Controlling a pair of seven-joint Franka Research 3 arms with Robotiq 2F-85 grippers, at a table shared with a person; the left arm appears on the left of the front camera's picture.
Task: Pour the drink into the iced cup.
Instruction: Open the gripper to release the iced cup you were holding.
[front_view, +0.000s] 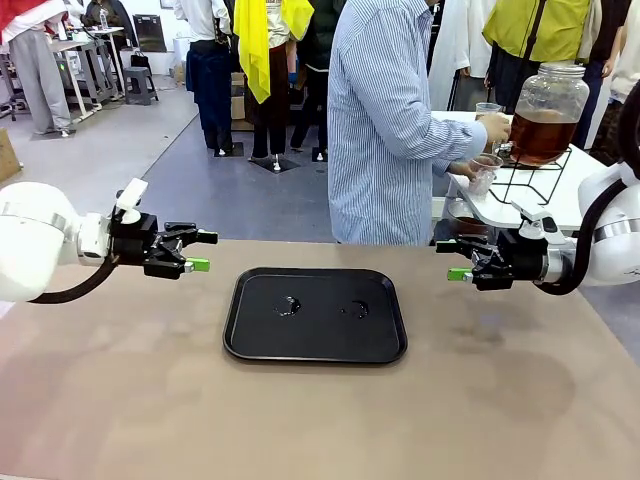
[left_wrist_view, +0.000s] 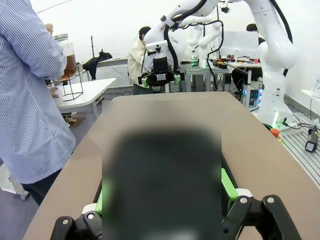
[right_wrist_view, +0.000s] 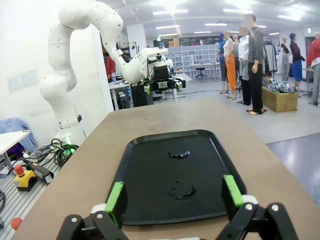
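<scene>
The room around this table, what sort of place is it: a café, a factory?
Probably a robotics lab or demo hall: white robot arms at the tables, an emergency-stop button and cables on a slatted metal bench, shelves of bins behind.

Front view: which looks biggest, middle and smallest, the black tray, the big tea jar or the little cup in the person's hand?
1. Black tray, biggest by far.
2. Tea jar, middle, though it stands farther back, so it looks smaller than it is.
3. Clear cup, smallest.
</scene>
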